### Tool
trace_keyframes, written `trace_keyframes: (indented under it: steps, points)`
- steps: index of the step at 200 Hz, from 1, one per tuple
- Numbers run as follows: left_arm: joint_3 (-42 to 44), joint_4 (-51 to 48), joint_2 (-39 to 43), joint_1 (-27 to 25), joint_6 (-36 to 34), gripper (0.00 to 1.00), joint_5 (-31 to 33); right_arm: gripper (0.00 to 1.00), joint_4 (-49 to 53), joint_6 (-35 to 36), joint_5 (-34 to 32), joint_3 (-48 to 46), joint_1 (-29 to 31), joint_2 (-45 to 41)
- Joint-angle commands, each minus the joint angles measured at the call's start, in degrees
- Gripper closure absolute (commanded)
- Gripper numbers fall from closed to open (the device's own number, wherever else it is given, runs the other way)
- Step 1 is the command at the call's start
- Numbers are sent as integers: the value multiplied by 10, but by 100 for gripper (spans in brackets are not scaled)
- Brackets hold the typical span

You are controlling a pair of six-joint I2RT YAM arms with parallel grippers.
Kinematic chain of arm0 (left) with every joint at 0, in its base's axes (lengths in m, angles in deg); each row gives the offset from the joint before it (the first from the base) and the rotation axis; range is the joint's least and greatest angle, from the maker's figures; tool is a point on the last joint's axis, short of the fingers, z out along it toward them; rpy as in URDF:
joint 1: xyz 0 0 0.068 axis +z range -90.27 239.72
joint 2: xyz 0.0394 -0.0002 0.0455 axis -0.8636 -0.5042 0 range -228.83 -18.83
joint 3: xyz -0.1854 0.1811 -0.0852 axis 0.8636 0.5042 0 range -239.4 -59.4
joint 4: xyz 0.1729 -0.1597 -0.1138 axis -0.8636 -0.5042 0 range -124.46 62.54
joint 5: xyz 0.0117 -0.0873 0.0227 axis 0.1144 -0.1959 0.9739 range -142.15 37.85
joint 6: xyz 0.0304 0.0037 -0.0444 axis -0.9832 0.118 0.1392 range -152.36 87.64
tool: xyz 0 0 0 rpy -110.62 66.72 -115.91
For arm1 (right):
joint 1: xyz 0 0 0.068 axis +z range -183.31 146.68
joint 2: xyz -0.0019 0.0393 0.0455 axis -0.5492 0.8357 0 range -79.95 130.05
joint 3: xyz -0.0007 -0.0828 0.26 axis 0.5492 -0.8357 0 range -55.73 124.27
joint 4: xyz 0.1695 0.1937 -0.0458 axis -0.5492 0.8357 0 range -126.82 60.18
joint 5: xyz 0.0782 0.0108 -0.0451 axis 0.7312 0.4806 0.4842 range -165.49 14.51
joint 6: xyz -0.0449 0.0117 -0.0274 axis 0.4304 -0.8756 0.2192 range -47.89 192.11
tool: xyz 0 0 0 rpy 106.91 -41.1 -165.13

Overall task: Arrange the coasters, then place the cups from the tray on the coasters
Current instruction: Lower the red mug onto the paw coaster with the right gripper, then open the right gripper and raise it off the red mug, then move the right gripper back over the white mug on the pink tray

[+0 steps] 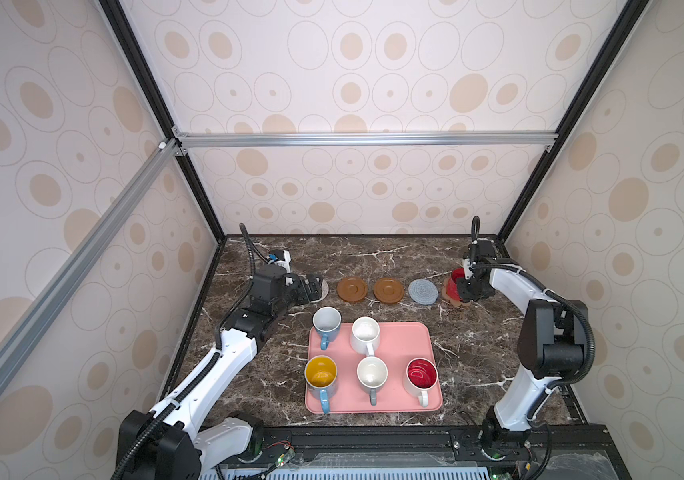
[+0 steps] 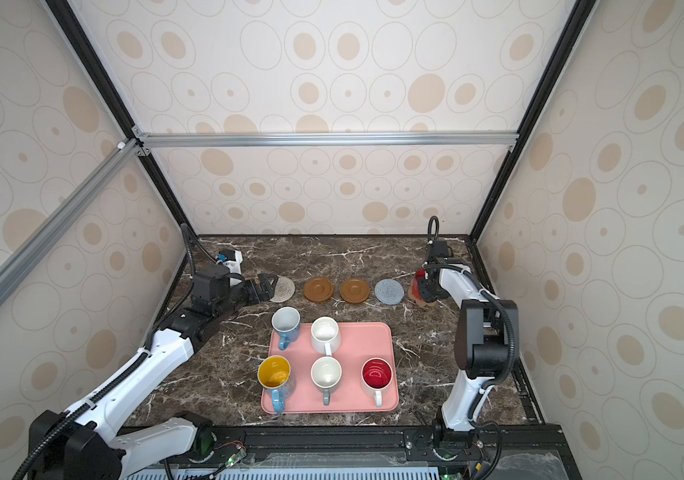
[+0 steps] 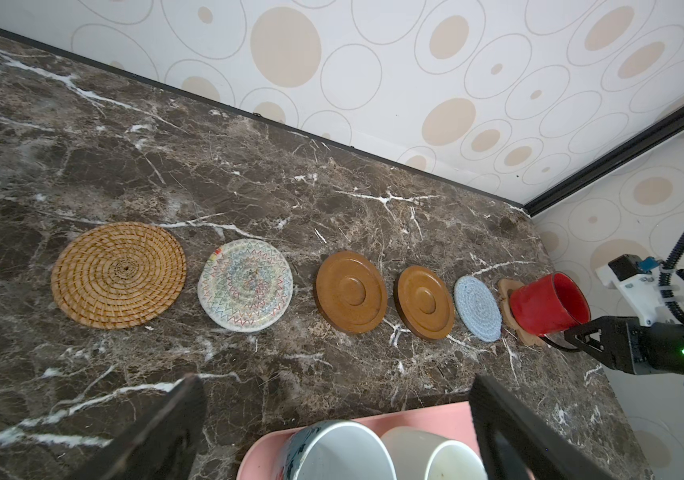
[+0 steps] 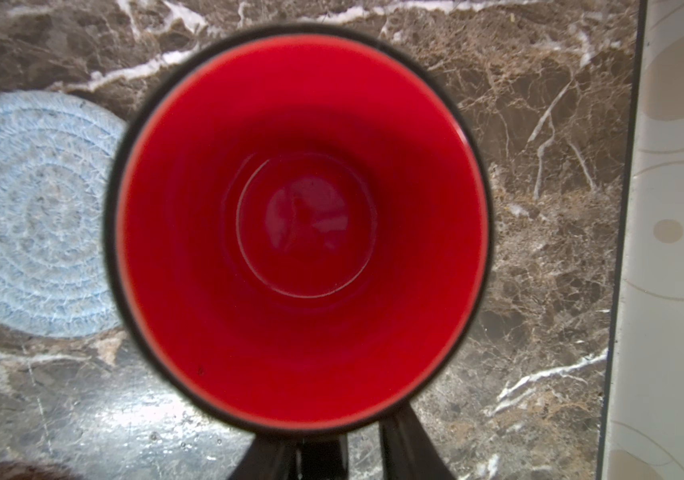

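The six coasters lie in one straight row along the far side of the dark marble tabletop (image 1: 477, 353), set apart so that each can take a mug. They are a round woven tan rattan mat (image 3: 118, 274), a round cream woven mat with coloured zigzag stitching (image 3: 245, 286), two brown ridged discs (image 3: 350, 292) (image 3: 425, 302), a small grey-blue woven round mat (image 3: 477, 308) and, at the right end, a brown paw-shaped coaster (image 3: 505, 291). The all-red handled mug (image 3: 548, 305) stands upright on that paw coaster, so I judge one cup of six delivered. The right gripper (image 3: 573, 334) sits low at the mug's handle with its jaws narrow. Whether they clamp the handle or have let go I cannot tell. Taking the mug by the handle keeps the fingers out of its mouth and lets it stand level. The left gripper (image 1: 313, 289) hovers wide and empty over the left end of the row, probably to serve the cups on its own side. The flat pink rectangular tray (image 1: 407, 345) lies nearer the robot and holds five upright mugs: light blue (image 1: 326, 324), white (image 1: 365, 332), patterned blue with yellow inside (image 1: 321, 376), grey with white inside (image 1: 372, 374) and white with red inside (image 1: 422, 374). Their handles all face the robot, which offers them to the grippers.
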Motion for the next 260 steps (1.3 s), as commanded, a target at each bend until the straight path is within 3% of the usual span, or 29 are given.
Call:
trace_keyframes:
  steps: [1, 79, 116, 186, 260]
  points:
    - [2, 8, 13, -4, 6, 0, 6, 66, 18, 6, 7, -5, -6, -32]
    - [7, 13, 13, -4, 8, 0, 13, 59, 74, -15, 60, 6, -2, -118]
    - [9, 15, 10, -3, 7, 0, 15, 58, 112, -43, 65, 21, 27, -158]
    - [7, 22, 7, -3, 8, 0, 17, 57, 161, -110, 43, 56, 164, -182]
    - [5, 23, 2, -3, 9, 0, 11, 56, 211, -184, 30, 102, 352, -114]
